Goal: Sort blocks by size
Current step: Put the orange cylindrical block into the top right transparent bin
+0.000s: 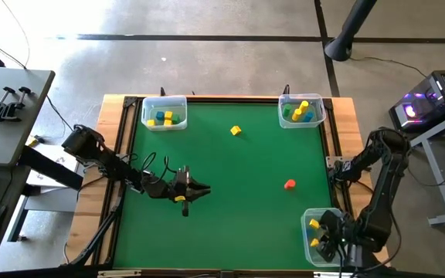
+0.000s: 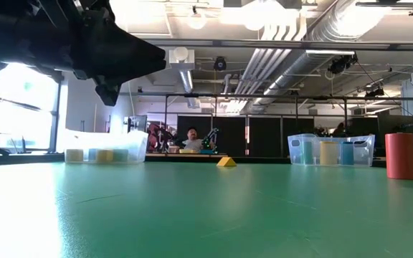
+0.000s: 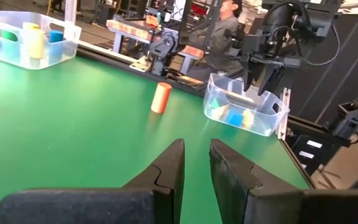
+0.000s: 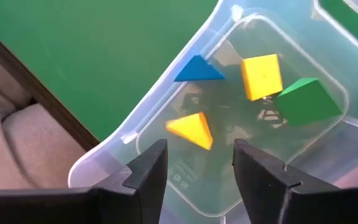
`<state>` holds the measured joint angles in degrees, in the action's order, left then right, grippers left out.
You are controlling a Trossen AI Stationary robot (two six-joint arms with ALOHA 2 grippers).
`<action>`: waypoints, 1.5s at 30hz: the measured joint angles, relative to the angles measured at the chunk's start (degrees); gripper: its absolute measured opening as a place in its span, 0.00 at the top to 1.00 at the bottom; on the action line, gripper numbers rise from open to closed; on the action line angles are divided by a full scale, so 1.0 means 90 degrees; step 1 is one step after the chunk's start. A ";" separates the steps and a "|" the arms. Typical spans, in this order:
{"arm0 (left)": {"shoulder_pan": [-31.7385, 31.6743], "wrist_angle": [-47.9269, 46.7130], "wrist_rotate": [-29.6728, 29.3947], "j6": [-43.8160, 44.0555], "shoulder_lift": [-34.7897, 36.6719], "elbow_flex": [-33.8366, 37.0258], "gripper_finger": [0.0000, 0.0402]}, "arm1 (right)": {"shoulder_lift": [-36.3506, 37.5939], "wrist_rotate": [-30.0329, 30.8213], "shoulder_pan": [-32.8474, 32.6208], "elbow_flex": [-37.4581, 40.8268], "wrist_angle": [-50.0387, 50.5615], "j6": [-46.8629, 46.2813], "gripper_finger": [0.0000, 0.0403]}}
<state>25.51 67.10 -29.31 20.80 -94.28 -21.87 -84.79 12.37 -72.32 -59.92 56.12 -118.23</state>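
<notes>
My right gripper (image 4: 201, 168) hangs open above the near-right clear bin (image 1: 321, 235), pointing down. Below it in that bin lie a yellow wedge (image 4: 191, 129), a blue wedge (image 4: 197, 70), a yellow cube (image 4: 261, 76) and a green block (image 4: 306, 96). My left gripper (image 1: 195, 191) hovers level over the left middle of the green table, its fingers a narrow gap apart (image 3: 194, 165) with nothing between them. A yellow block (image 1: 236, 130) and a red upright block (image 1: 290, 184) rest loose on the mat.
Two more clear bins with blocks stand at the far left (image 1: 164, 113) and far right (image 1: 301, 110) corners. A wooden rim (image 1: 118, 154) runs round the table. In the low view the left arm (image 2: 84, 43) looms near the camera. A person sits beyond the table (image 3: 222, 31).
</notes>
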 joint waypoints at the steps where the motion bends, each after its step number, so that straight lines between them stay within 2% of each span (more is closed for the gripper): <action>1: 0.0001 0.0001 -0.0012 -0.0002 0.0000 0.0000 0.84 | 0.0000 -0.0001 0.0005 0.0000 0.0045 -0.0026 0.57; 10: 0.0001 0.0000 -0.0027 0.0000 0.0000 0.0002 0.84 | 0.0000 -0.0024 0.0169 0.0000 0.0331 0.0110 0.57; 17: 0.0001 -0.0001 -0.0029 0.0000 0.0000 0.0002 0.84 | 0.0000 0.0087 0.0855 0.0000 0.0179 0.1996 0.57; 25: 0.0001 -0.0001 -0.0033 0.0000 0.0000 0.0002 0.84 | 0.0000 0.1335 0.1874 0.0000 -0.0203 0.5461 0.57; 30: 0.0001 -0.0005 -0.0033 0.0002 0.0000 0.0002 0.84 | 0.0002 0.2809 0.2383 0.0135 -0.0194 0.6315 0.57; 32: 0.0001 -0.0026 -0.0031 0.0002 0.0000 0.0002 0.84 | 0.0002 0.3129 0.2486 0.0311 -0.0140 0.6328 0.57; 36: 0.0001 -0.0050 -0.0031 0.0005 -0.0002 0.0005 0.84 | 0.0061 0.3191 0.2580 0.0749 0.0002 0.5740 0.54; 45: 0.0001 -0.0050 -0.0030 0.0004 -0.0002 0.0005 0.84 | 0.0556 0.3649 0.2447 0.1362 -0.0184 0.4992 0.34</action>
<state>25.52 66.65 -29.58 20.84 -94.30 -21.82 -79.79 45.21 -50.30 -47.66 54.46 -73.31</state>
